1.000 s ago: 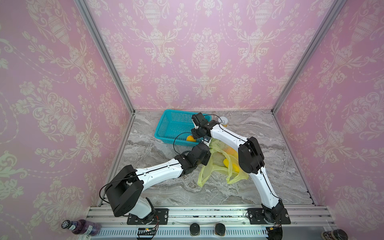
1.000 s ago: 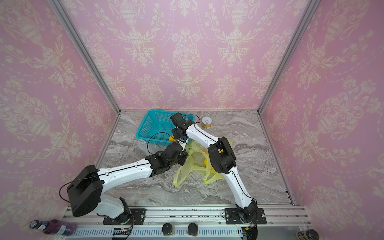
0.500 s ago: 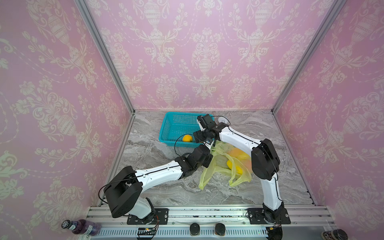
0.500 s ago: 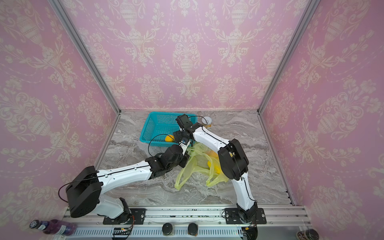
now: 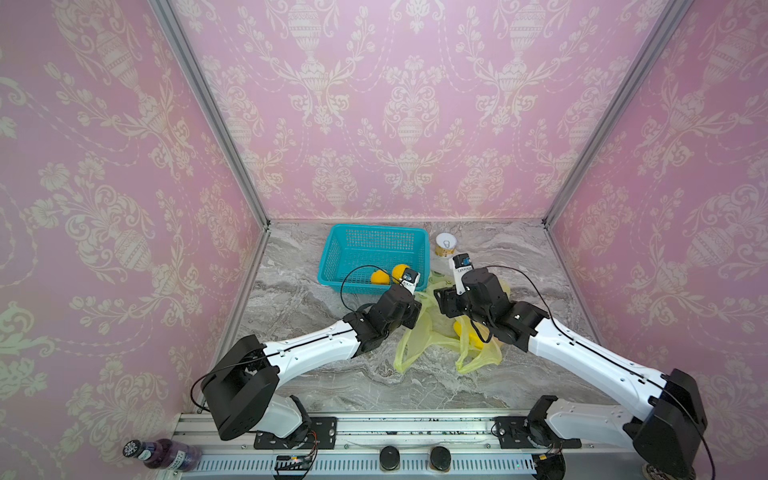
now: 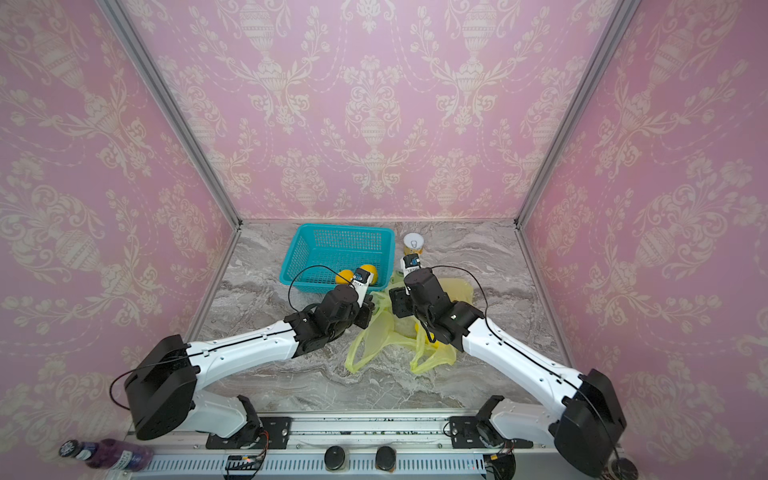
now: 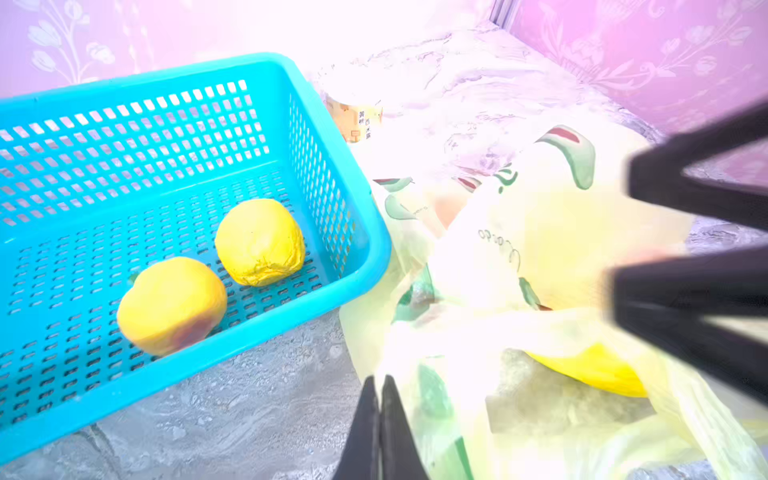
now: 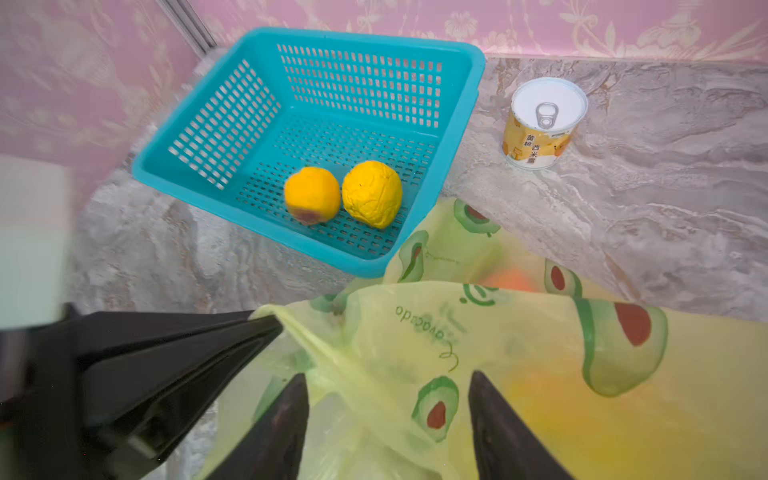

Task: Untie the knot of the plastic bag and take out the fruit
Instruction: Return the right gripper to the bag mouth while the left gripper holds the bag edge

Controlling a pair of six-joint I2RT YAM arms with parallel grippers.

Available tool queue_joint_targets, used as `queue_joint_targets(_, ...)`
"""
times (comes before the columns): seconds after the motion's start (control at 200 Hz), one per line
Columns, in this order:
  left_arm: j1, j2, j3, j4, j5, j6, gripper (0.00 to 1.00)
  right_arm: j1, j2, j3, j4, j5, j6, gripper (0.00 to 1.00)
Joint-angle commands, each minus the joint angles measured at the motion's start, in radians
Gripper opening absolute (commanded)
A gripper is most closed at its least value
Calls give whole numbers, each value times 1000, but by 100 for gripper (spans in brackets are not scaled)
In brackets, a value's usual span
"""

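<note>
Judged the knot undone and the emptying under way. Counted 2 of the fruit [image 8: 372, 193] in the teal basket [image 8: 374, 45] and spotted more through the plastic bag [image 8: 519, 332], slumped on the desk [image 5: 415, 395] just beside the basket. Found the left pincer [image 8: 268, 324] pressed together on the bag's rim and the right pincer [image 8: 387, 374] spread above the film. Called next for a reach inside, closing on 1 piece without snagging plastic. Noted a can [image 8: 544, 120] near the basket, probably no obstacle.
</note>
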Motion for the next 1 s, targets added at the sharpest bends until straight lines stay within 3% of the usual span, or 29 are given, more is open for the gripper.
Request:
queue_joint_targets(0.0, 21, -13, 11, 0, 56, -52, 0, 85, -124, -104, 20, 7, 42, 55)
queue_joint_targets(0.185, 21, -1, 31, -23, 54, -46, 0, 199, -214, -239, 80, -53, 76, 42)
queue_joint_targets(0.385, 21, -26, 21, -1, 113, -60, 0, 330, -126, -308, 185, 8, 120, 37)
queue_joint_targets(0.625, 18, -47, 16, -5, 164, -78, 0, 347, 32, -278, 193, 172, 184, 30)
queue_joint_targets(0.991, 12, -109, -31, 53, 292, -97, 0, 327, 125, -216, 53, 508, 353, 39)
